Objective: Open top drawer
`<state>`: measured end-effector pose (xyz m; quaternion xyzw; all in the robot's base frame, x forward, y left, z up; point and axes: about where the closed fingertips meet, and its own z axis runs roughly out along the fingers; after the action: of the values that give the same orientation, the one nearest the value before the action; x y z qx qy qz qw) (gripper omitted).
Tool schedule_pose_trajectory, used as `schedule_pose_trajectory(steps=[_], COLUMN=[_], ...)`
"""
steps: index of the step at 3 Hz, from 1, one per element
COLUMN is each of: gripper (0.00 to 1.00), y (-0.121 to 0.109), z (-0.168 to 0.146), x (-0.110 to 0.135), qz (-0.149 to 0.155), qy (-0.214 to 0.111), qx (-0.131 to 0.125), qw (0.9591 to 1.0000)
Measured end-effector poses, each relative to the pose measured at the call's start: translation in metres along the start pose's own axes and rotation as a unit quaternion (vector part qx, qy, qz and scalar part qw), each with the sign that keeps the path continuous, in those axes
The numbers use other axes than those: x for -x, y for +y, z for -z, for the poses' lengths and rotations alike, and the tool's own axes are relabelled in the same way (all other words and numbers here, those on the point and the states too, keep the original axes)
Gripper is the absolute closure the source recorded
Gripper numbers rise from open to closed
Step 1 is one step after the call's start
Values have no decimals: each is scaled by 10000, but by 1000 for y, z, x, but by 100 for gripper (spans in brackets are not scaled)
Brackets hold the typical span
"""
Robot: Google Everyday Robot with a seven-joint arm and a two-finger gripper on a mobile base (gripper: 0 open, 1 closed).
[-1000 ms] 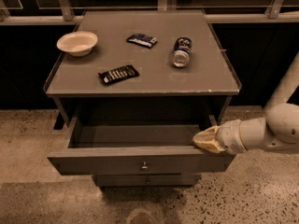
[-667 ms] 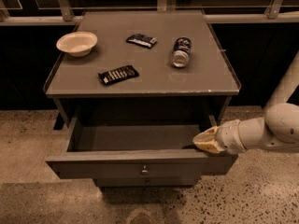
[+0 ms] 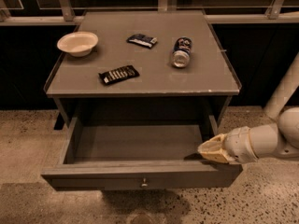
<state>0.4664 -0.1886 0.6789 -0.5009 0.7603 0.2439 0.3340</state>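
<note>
The top drawer (image 3: 140,175) is a wide grey drawer with one small round metal knob (image 3: 144,183) at the centre of its front. It stands pulled far out from under the grey table top (image 3: 140,55), and its inside shows bare. My gripper (image 3: 205,149) comes in from the right on a pale arm. Its tip rests at the drawer's right end, at the top edge of the front panel by the right side wall.
On the table top lie a white bowl (image 3: 77,43), a dark snack packet (image 3: 142,40), a can on its side (image 3: 181,52) and a black bar packet (image 3: 118,74). A railing runs behind the table. Speckled floor lies in front.
The drawer front has come slightly further out toward the camera. The gripper has stayed at its right end.
</note>
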Motion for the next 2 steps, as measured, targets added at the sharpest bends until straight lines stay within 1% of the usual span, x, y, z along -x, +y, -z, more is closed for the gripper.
schedule_pose_trajectory(steps=[1, 2], gripper=[100, 81], y=[-15, -27], z=[16, 24], x=[21, 24], qz=[252, 404], qy=[-341, -424], qx=[-601, -982], qw=[9973, 9934])
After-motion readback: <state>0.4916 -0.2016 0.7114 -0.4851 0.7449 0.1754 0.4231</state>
